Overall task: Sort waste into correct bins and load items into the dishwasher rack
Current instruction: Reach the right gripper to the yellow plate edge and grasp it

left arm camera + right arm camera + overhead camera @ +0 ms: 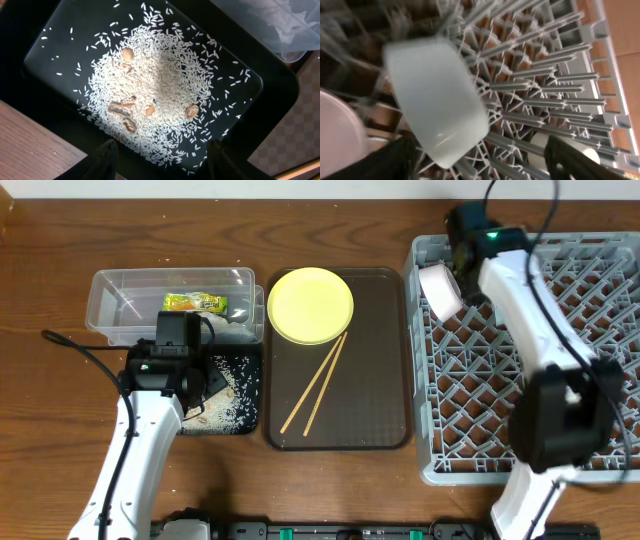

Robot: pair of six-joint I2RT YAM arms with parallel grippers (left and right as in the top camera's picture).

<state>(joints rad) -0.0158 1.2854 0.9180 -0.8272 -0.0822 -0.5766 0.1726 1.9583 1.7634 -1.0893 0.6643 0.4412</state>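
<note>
The green-and-yellow wrapper [195,302] lies in the clear tub [120,285]. Rice grains [160,75] with a few brown bits fill the black tray [250,395]. My left gripper [162,165] is open and empty just above the rice, and it also shows in the overhead view [185,385]. The yellow plate [310,304] and chopsticks [315,385] lie on the brown tray. My right gripper [487,165] is open over the grey rack [530,340], at its far left corner. The light blue bowl [435,100] leans on the pegs between the fingers. A white bowl [440,288] stands beside it.
The brown serving tray [380,380] lies between the bins and the rack. The clear tub's corner [280,25] shows just beyond the black tray [272,100]. A white round thing [542,145] shows among the rack pegs [545,75]. The tissue is not clearly visible.
</note>
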